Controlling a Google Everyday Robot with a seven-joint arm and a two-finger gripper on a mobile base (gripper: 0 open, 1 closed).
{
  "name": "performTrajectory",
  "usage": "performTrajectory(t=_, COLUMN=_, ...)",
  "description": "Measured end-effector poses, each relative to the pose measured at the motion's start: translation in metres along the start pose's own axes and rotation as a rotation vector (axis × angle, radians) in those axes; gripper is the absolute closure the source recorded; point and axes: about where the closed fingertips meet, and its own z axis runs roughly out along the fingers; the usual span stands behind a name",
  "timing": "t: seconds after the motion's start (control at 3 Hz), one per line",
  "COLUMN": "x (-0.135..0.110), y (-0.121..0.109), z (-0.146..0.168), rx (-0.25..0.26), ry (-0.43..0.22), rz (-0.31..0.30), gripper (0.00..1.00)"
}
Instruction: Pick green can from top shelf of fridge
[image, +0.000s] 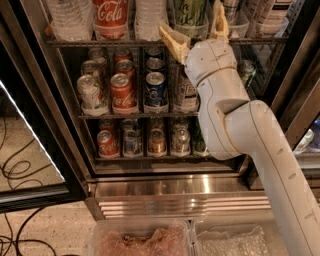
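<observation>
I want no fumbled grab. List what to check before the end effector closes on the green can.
1. Fridge door open: ok.
2. Green can standing on top shelf: ok.
3. End effector open, at that shelf's height: ok.
4. Can centred between the fingers: ok.
5. Fingers far enough in to flank the can: cannot tell.
6. Room beside the water bottle for a finger: cannot tell.
</observation>
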Motion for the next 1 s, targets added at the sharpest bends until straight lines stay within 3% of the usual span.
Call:
performTrajectory(t=0.67, x=-0.005, y=-0.0084, z=0.0166, rx=0.036, ry=-0.032, rz=-0.001, gripper=0.23)
performTrajectory(t=1.0, x=-0.0033, y=-0.0094, z=0.0173, rx=0.044, ry=-0.031, rz=0.0, gripper=0.28)
